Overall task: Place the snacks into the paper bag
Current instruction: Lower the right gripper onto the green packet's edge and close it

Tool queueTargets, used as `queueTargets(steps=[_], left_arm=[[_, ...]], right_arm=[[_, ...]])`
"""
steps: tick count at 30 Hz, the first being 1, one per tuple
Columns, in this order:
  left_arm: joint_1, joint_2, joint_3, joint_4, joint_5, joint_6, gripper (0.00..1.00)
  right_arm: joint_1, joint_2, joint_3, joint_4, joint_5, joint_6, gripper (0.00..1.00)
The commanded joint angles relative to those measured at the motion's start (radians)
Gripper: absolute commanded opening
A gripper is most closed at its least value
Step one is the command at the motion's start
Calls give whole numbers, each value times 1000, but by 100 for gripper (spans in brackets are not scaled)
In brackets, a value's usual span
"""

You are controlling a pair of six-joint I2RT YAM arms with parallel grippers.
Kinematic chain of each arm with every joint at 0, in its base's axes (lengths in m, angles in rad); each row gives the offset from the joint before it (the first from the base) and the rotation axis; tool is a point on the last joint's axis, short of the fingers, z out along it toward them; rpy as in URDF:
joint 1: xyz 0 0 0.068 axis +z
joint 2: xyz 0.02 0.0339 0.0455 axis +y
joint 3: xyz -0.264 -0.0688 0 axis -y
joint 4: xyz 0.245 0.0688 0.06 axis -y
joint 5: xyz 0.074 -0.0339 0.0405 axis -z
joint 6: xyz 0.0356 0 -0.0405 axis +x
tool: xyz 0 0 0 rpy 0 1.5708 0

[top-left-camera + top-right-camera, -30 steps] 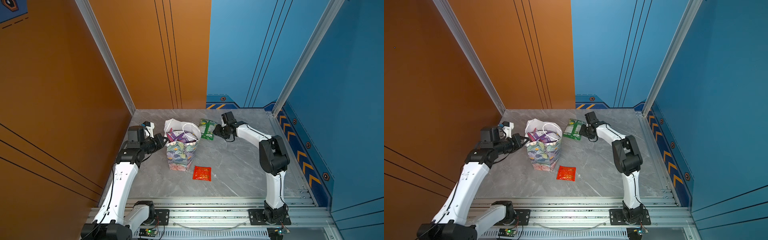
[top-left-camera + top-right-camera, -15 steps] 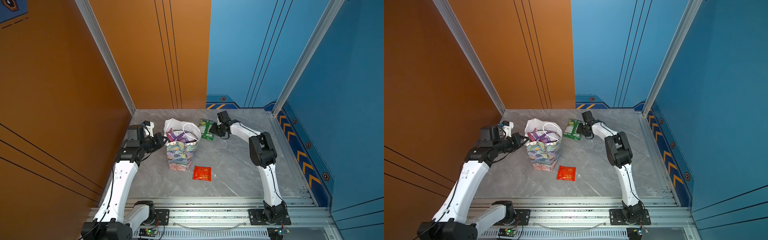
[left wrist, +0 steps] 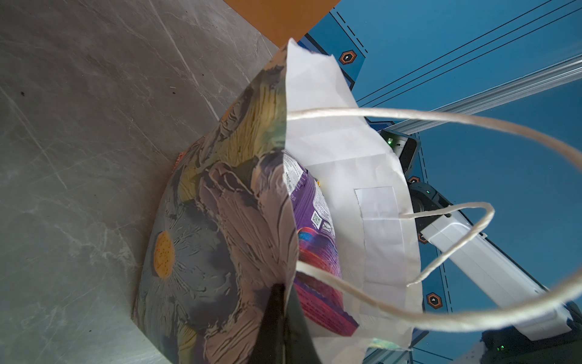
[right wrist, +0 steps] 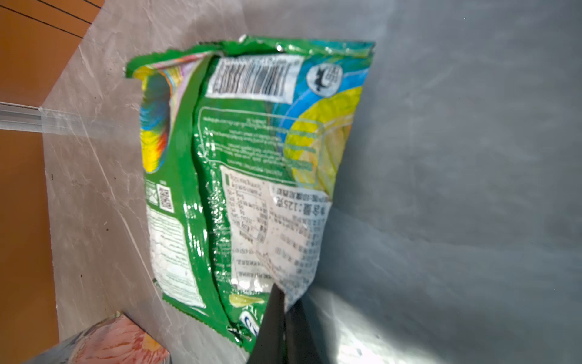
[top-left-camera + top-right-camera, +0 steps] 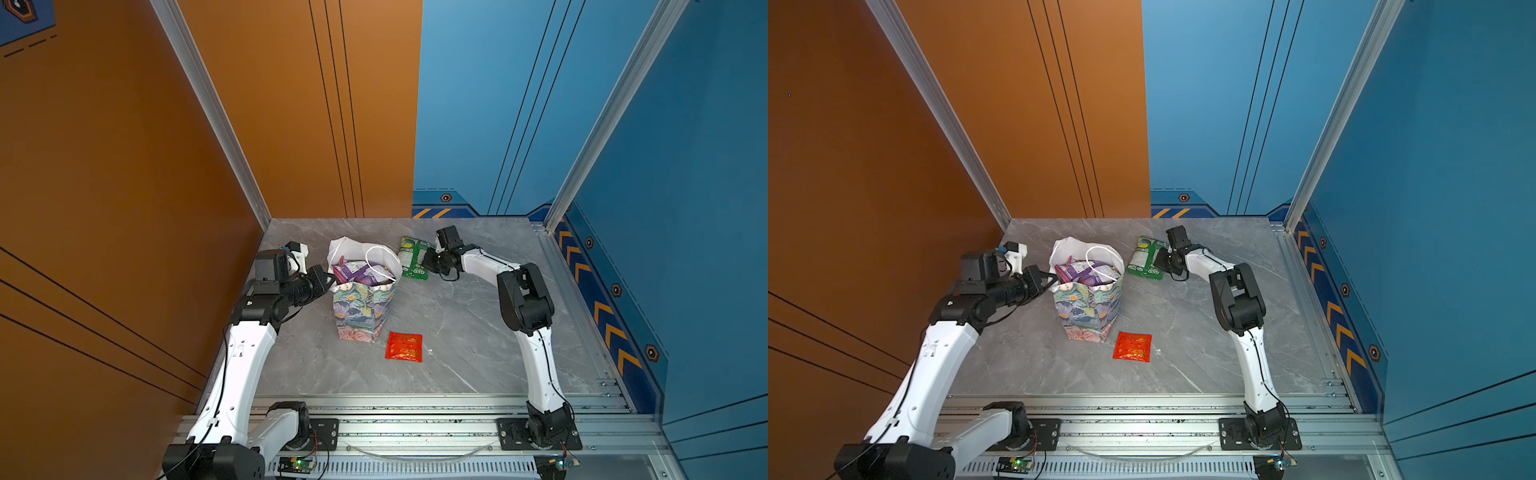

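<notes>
Though well under way, not yet finished. Already inside the upright paper bag [image 5: 363,305]: purple packets [image 5: 353,272], any others beneath hidden from view. Left to load: green packet [image 5: 413,257] on the worktop [image 5: 478,332] just beside the bag, and small red packet [image 5: 404,346] lying flat near its base. Right end effector [image 4: 282,304] pressed together on the green packet's edge, seemingly ready to lift. Left end effector [image 3: 283,299] pinching the bag's rim, steadying the open mouth.

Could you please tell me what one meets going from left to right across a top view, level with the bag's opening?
left gripper → paper bag → green packet → right gripper
</notes>
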Motion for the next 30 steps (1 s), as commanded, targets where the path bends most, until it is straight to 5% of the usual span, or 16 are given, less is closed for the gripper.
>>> queueTargets(steps=[1,12,18,30], left_arm=[[8,5,18,-1,15,14,0],[8,-8,10,-1,16,14,0],[6,-10,10,-1,20,11,0],[5,-12,13,0,17,9,0]], right_arm=[[-7,-87,-86,-39,12,-17,0],[32,-368,-453,-12,33,-29,2],[17,-464,-611,62,9,14,33],[-20,-382,-555,145,-64,65,44]])
